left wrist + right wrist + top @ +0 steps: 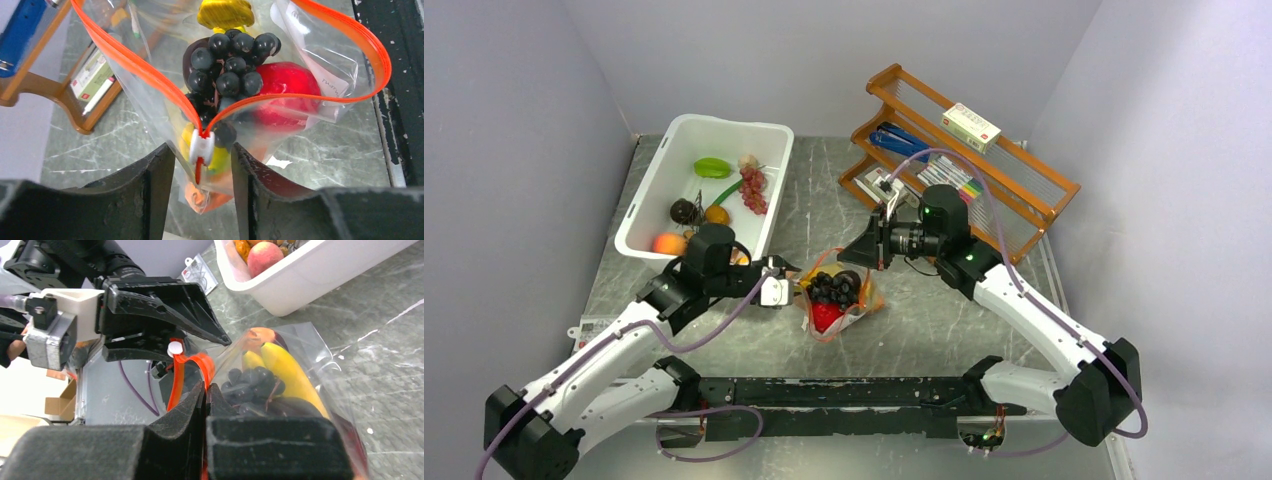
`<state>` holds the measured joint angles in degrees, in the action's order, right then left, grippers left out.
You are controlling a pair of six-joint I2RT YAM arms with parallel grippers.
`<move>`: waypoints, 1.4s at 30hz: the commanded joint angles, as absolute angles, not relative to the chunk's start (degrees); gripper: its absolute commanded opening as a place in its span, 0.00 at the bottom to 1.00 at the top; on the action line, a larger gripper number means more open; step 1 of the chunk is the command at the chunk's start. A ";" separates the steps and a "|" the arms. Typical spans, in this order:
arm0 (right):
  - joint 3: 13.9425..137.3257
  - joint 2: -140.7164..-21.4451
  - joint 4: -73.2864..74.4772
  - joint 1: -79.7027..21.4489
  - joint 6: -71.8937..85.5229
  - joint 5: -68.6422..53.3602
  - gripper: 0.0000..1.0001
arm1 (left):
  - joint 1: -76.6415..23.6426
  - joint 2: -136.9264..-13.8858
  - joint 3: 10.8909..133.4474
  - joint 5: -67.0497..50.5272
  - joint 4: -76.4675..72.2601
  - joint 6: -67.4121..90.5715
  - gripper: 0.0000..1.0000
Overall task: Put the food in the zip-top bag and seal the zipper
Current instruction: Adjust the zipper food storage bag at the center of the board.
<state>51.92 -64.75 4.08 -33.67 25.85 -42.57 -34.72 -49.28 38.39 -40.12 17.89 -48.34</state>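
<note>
Loading looks largely done, sealing not: grapes (230, 65), banana (290, 372) and red fruit (290, 90) sit inside the zip-top bag (839, 300) on the desk (944, 330), its zipper (135, 65) gaping, left claw (202, 150) part-open astride the slider (201, 145), right claw (206, 390) clamped shut on the zipper.

A grey marble-patterned table (924, 335) carries a white plastic tub (729, 121) at far left and an orange wooden rack (902, 75) at far right. The filled zip-top bag (864, 300) rests mid-table. A black rail (844, 392) spans the near edge, and a small printed card (589, 327) lies at left.
</note>
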 commanded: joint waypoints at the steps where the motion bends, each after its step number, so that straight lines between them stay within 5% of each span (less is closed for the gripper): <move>1: 50.73 -64.69 -2.70 -33.22 29.50 -45.87 0.00 | -34.98 -51.64 40.05 -44.31 14.22 -47.22 0.42; 7: 50.44 -65.20 -0.64 -33.22 28.01 -43.87 0.00 | -34.97 -50.96 40.68 -44.85 15.49 -45.69 0.07; 14: 50.99 -64.90 2.53 -33.22 26.28 -39.15 0.03 | -34.86 -47.54 38.17 -43.34 10.31 -38.36 0.07; 20: 51.11 -63.88 5.84 -33.22 23.38 -34.36 0.35 | -34.89 -50.93 41.46 -43.02 11.71 -32.82 0.07; 32: 50.33 -57.96 1.82 -33.58 18.59 -31.19 0.70 | -34.77 -52.63 41.96 -43.43 9.49 -29.86 0.07; 42: 51.97 -58.93 -0.20 -47.91 3.59 -23.48 0.71 | -34.76 -52.64 41.99 -43.88 7.83 -27.87 0.07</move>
<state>50.30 -58.37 -0.01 -44.23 11.77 -28.53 -34.72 -52.95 39.70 -41.85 11.42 -28.99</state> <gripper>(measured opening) 0.711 0.098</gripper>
